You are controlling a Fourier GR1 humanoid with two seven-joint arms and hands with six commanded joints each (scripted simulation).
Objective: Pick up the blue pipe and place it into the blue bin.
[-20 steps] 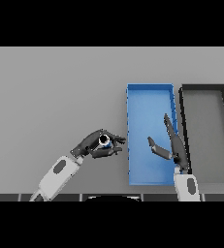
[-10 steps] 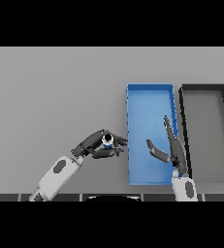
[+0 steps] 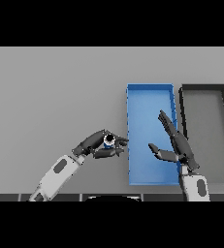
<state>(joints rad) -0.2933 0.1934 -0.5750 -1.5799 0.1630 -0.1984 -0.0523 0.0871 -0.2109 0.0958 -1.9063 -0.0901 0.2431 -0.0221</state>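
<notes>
On your grey desk (image 3: 45,97), the blue bin (image 3: 150,92) sat beside a dark bin (image 3: 205,89). Your right hand (image 3: 174,145) had held its place over the blue bin, fingers loose and straight. Your left hand (image 3: 101,145), clenched around the blue pipe (image 3: 109,141), had edged closer to the blue bin's left wall.

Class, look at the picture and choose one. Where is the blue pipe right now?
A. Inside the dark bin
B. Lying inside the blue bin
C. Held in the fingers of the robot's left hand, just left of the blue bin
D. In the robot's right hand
C: the left hand has its fingers curled round the blue pipe, just outside the blue bin's left wall.
</notes>
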